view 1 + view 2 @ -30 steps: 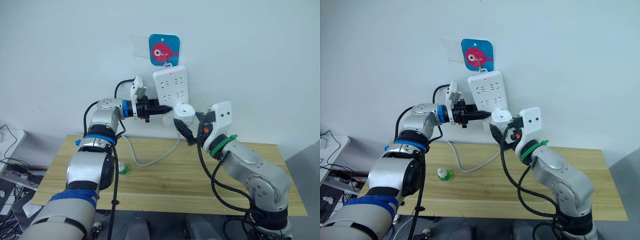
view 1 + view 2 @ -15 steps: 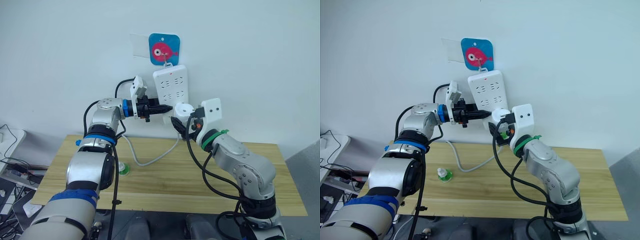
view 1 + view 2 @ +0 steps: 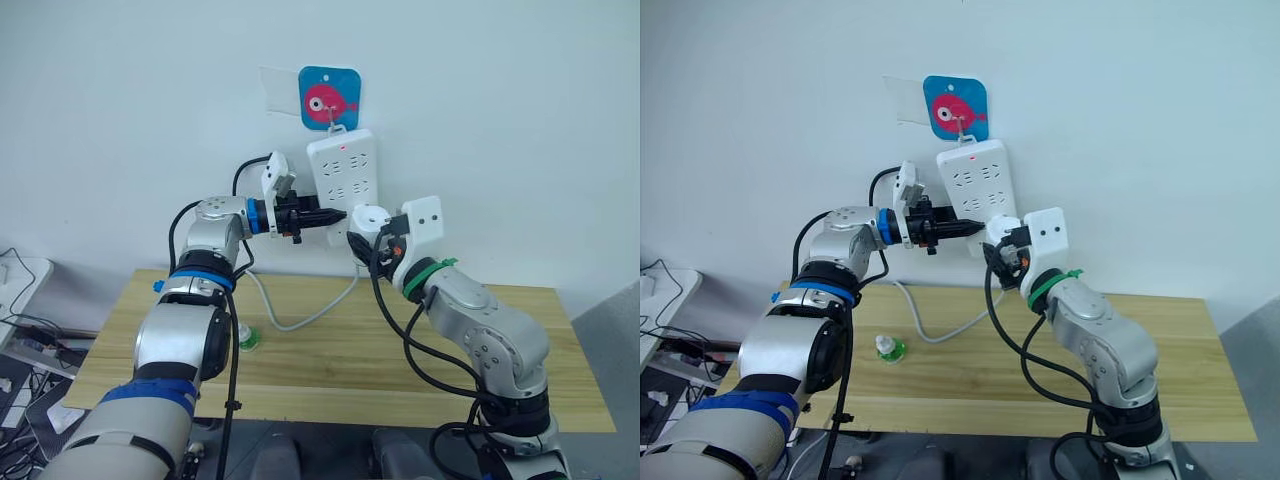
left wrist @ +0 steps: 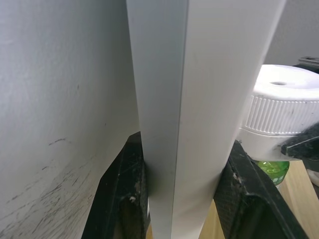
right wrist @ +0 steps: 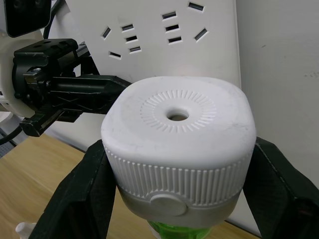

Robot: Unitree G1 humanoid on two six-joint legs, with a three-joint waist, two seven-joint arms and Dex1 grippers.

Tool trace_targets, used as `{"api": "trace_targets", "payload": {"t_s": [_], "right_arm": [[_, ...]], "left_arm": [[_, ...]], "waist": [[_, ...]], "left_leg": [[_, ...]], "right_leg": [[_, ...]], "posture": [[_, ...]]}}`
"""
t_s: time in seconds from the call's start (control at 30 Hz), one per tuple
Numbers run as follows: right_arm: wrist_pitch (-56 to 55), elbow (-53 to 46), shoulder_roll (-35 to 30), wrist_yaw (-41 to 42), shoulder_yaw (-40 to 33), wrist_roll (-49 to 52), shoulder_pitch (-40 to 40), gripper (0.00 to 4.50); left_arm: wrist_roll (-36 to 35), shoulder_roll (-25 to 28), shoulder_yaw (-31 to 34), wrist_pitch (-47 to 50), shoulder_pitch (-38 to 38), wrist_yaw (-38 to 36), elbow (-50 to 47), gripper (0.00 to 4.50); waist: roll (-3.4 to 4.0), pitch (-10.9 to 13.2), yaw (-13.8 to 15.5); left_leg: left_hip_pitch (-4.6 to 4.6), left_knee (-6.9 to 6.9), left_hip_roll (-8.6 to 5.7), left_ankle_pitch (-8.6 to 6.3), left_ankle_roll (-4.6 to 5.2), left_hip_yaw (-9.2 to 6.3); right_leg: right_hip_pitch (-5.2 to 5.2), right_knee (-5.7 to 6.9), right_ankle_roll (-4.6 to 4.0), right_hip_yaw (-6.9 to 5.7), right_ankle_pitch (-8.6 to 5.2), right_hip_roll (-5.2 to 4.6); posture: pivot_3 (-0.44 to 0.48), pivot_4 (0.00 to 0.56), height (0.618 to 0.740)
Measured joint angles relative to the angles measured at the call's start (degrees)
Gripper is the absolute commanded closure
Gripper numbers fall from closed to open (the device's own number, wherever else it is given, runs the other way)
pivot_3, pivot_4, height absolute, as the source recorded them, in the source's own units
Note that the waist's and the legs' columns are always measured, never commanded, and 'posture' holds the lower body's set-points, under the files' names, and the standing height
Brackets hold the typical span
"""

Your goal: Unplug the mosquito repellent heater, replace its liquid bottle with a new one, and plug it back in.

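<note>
The white mosquito repellent heater [image 5: 177,134] is up against the lower front of the white power strip [image 3: 343,170] on the wall. My right gripper [image 5: 179,199] is shut on its sides. Its prongs are hidden, so I cannot tell whether they are in a socket. The green liquid bottle [image 5: 174,231] pokes out under the heater. My left gripper [image 3: 335,215] is shut on the strip's left edge, with one black finger [image 4: 119,199] behind the strip and one in front. A small green bottle with a white top [image 3: 246,338], the new one by its look, stands on the wooden table [image 3: 330,370] at the left.
The strip hangs from a blue hook plate with a red fish [image 3: 329,98]. Its white cable [image 3: 300,318] runs down across the table's back. A black cable loops from the camera mount on my left wrist back to the arm. More cables lie on the floor at the far left.
My right arm has swung in toward the wall, and its gripper has closed on the heater, which has stayed at the strip's lower part. The left gripper has kept its hold on the strip.
</note>
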Motion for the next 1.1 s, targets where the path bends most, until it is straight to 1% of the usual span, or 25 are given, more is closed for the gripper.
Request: {"api": "trace_targets", "payload": {"t_s": [0.17,0.27,0.4,0.47,0.5,0.57,0.6,0.63,0.73,0.77,0.87,0.97,1.03,1.1], "right_arm": [[4.51,-5.23,-0.68,-0.13,-0.56,0.46,2.01,1.40],[5.92,-6.44,-0.46,-0.28,-0.93,0.44,2.04,1.40],[6.90,-6.92,-0.03,-0.38,-1.28,0.36,2.14,1.40],[7.20,-8.16,0.25,-0.36,-2.43,0.52,2.66,1.40],[7.46,-8.94,0.34,-0.29,-3.43,0.72,2.94,1.40],[7.75,-10.54,0.11,0.05,-6.02,1.21,3.74,1.40],[7.77,-10.97,-0.09,0.28,-7.55,1.67,4.46,1.40],[7.81,-11.01,-0.26,0.48,-8.77,1.98,5.01,1.40],[7.52,-10.92,-0.55,2.11,-12.45,3.43,5.80,1.40],[7.11,-10.80,-0.20,2.53,-13.76,4.24,6.00,1.40],[5.42,-9.59,1.39,3.58,-17.87,7.03,6.34,1.40],[4.04,-7.22,3.40,3.59,-23.47,10.29,6.47,1.40],[3.35,-5.24,4.82,3.49,-26.81,13.05,6.69,1.40],[2.84,-3.14,5.49,3.02,-29.79,15.29,7.11,1.40]], "left_arm": [[0.68,0.39,0.03,-1.46,-0.10,1.53,0.57,3.20],[0.82,0.39,0.17,-2.16,-0.25,2.54,1.21,3.20],[0.91,0.38,0.47,-2.19,-0.31,3.55,1.36,3.20],[0.93,0.38,0.47,-2.12,-0.37,3.57,1.35,2.47],[1.09,0.50,0.50,-1.86,-0.39,4.54,1.44,2.25],[1.20,1.02,0.52,-0.98,-0.36,5.41,2.07,1.60],[1.13,1.12,0.52,-0.88,-0.33,4.79,2.05,1.26],[1.07,1.15,0.52,-0.81,-0.29,4.01,1.97,1.02],[1.02,1.52,0.48,-0.55,0.25,2.70,1.23,0.16],[1.00,1.82,0.48,-0.45,0.59,2.51,0.85,0.05],[1.00,4.41,0.49,0.19,2.85,2.49,-1.33,0.05],[0.84,7.25,0.60,0.81,7.42,3.05,-6.30,0.05],[-0.33,9.88,1.62,3.94,14.29,4.24,-14.73,0.05],[-2.26,11.94,2.32,7.62,22.88,4.75,-25.09,0.05]], "waist": [[0.01,0.02,-0.18],[0.03,0.17,-0.34],[0.05,0.49,-0.55],[0.03,0.54,-0.56],[0.02,0.57,-0.58],[0.00,0.79,-0.80],[-0.02,0.86,-0.86],[-0.02,0.87,-0.85],[-0.01,0.94,-1.04],[-0.02,0.97,-1.27],[0.04,1.05,-2.44],[0.12,1.15,-3.82],[0.19,1.22,-4.63],[0.29,1.33,-4.67]], "left_leg": [[0.02,0.08,0.00,0.00,0.00,0.00],[0.03,0.51,0.00,0.00,0.01,-0.01],[0.03,0.71,-0.01,0.01,0.01,0.04],[0.02,0.72,-0.01,0.01,0.01,0.05],[0.02,0.71,-0.01,0.01,0.01,0.05],[-0.02,0.70,-0.01,0.01,0.01,0.05],[-0.04,0.69,-0.01,0.01,0.01,0.03],[-0.04,0.68,-0.01,0.01,0.01,0.02],[0.02,0.70,-0.01,0.01,0.01,0.02],[0.04,0.70,-0.01,0.03,0.03,0.03],[0.14,0.69,-0.01,0.13,0.18,0.06],[0.16,0.62,0.10,0.14,0.19,0.03],[0.17,0.52,0.19,0.13,0.20,0.02],[0.09,0.43,0.22,0.11,0.18,0.00]], "right_leg": [[0.00,0.10,0.00,0.01,0.00,0.00],[0.00,0.50,0.03,0.02,-0.02,0.02],[0.00,0.58,0.38,0.11,-0.09,0.03],[0.00,0.58,0.40,0.13,-0.08,0.03],[0.00,0.57,0.40,0.14,-0.08,0.03],[-0.06,0.56,0.38,0.15,-0.07,0.05],[-0.06,0.55,0.24,0.13,0.00,0.05],[-0.06,0.56,0.15,0.11,0.05,0.05],[-0.05,0.63,0.19,0.13,0.04,0.05],[-0.04,0.65,0.30,0.14,0.00,0.05],[0.00,0.69,0.43,0.23,0.05,0.09],[-0.04,0.72,0.41,0.27,0.05,0.24],[-0.09,0.73,0.28,0.37,0.05,0.32],[-0.13,0.72,0.00,0.27,0.11,0.27]], "posture": [[-0.008,0.164,0.740],[-0.010,0.163,0.740],[-0.008,0.162,0.740],[-0.009,0.162,0.740],[-0.009,0.162,0.740],[-0.011,0.163,0.740],[-0.013,0.162,0.740],[-0.013,0.162,0.740],[-0.016,0.162,0.740],[-0.016,0.162,0.740],[-0.005,0.162,0.740],[0.013,0.159,0.740],[0.028,0.157,0.740],[0.053,0.152,0.740]]}}
